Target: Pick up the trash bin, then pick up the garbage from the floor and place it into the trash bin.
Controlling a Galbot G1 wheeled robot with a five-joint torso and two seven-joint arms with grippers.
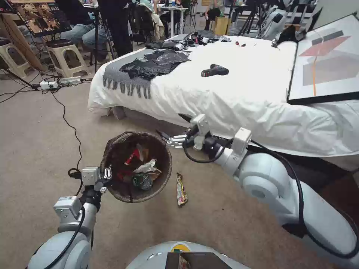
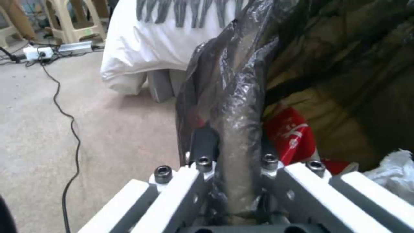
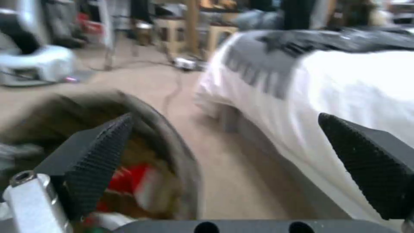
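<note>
The trash bin [image 1: 112, 149], lined with a dark bag, hangs just above the carpet. My left gripper [image 1: 106, 174] is shut on its left rim; the left wrist view shows the bag-covered rim [image 2: 235, 129] pinched between the fingers. Inside the bin lie a red cup [image 1: 131, 157], a white tissue [image 1: 146, 166] and a green-labelled bottle [image 1: 142, 182]; the cup [image 2: 293, 136] also appears in the left wrist view. One piece of garbage, a yellow snack wrapper [image 1: 181, 189], lies on the floor right of the bin. My right gripper [image 1: 167, 139] hovers open beside the bin's far right rim [image 3: 172, 136], holding nothing.
A bed [image 1: 239, 89] with a white cover stands close behind, carrying a power drill [image 1: 214, 70], black plastic sheets [image 1: 155, 63] and a framed picture [image 1: 327, 63]. A black cable [image 1: 71, 127] crosses the carpet on the left, and stools [image 1: 65, 56] stand beyond it.
</note>
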